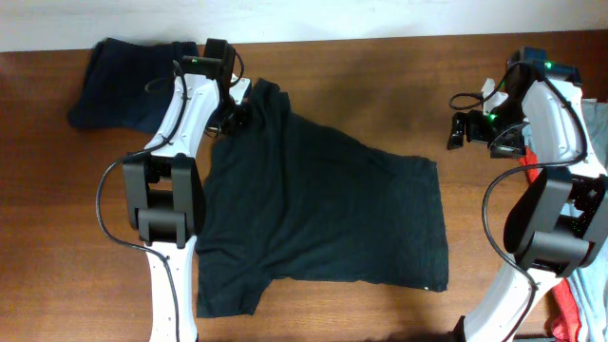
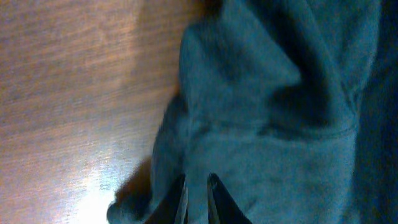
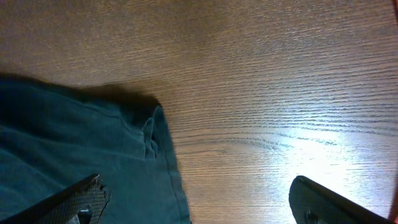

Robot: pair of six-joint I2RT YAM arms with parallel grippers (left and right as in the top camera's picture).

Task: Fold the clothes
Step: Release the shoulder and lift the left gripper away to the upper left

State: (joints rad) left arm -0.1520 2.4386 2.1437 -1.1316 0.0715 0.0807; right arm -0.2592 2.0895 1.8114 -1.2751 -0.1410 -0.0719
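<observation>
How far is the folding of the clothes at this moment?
Nothing looks folded: the black T-shirt lies spread open. In hand: the left gripper pinches its edge near the collar; the right gripper is open beside it. Left: all folds, plus the navy garment and red garment.

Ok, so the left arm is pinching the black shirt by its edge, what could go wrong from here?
The left gripper has its jaws closed on only a small bunch at the edge of the black T-shirt; it may slip out when lifted.
The right gripper is open off to the shirt's side, holding nothing; a one-sided pull would likely drag and wrinkle the shirt.
The navy garment lies close behind the left gripper and could get snagged.
</observation>
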